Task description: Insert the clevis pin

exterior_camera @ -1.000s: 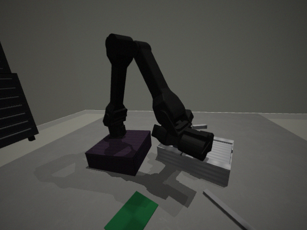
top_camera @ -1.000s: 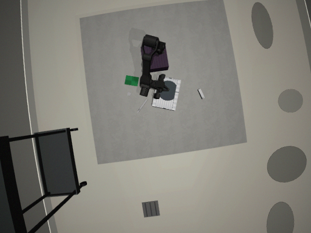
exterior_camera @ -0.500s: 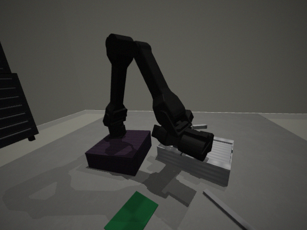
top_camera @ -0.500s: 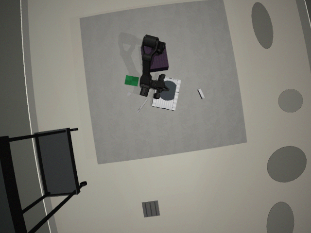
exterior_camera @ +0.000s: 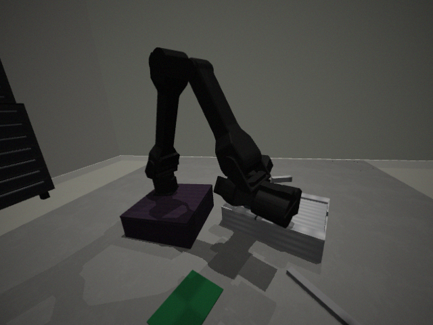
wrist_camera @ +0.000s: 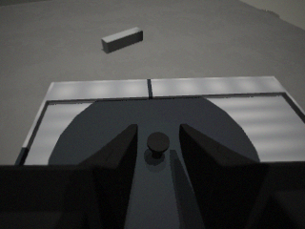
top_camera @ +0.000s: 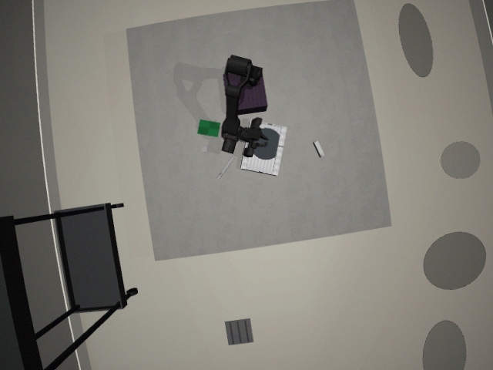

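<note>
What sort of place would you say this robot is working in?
Probably a workshop or lab room: a robot arm on a purple block, a metal tray, and a dark slatted cabinet-like unit by the wall.

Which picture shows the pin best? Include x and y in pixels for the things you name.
The wrist view: the pin's (wrist_camera: 157, 142) round head stands clearly between the open gripper's (wrist_camera: 158, 128) fingers. From the top it's too small to make out surely, and in the exterior view the arm hides it.

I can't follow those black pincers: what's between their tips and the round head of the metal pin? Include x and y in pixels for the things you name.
Just bare dark disc (wrist_camera: 114, 119) shows either side of the steel pin's head (wrist_camera: 157, 142), between the black gripper's (wrist_camera: 158, 128) open tips, in the wrist view.
</note>
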Tool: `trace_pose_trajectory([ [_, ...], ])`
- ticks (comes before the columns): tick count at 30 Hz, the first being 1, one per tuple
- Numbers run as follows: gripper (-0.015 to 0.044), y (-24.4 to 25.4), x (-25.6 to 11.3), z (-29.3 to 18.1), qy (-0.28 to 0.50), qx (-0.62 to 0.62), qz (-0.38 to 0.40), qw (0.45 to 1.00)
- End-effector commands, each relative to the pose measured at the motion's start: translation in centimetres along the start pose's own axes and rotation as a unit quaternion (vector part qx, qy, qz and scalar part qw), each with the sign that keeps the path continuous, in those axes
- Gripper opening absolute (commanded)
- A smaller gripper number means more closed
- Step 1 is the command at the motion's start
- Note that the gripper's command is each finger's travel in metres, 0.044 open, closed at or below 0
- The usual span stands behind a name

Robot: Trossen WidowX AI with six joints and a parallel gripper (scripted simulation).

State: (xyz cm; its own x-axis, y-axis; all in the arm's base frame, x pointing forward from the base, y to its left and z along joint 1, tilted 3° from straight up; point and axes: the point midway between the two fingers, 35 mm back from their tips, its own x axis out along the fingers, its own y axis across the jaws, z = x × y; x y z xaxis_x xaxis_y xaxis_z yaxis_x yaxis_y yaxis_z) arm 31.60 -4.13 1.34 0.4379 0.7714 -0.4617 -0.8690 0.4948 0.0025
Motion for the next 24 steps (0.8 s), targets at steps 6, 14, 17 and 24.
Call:
trace_pose_trajectory([
  [6,0.0160,0.0,-0.8,1.7,0.002,0.000,0.001,1.000],
  [14,0.0160,0.0,-0.8,1.7,0.002,0.000,0.001,1.000],
  [17,0.0160,0.0,-0.8,1.7,0.002,0.000,0.001,1.000],
  [24,0.0344,-0.4,-6.0,1.0,0.011,0.002,-0.001,1.000],
])
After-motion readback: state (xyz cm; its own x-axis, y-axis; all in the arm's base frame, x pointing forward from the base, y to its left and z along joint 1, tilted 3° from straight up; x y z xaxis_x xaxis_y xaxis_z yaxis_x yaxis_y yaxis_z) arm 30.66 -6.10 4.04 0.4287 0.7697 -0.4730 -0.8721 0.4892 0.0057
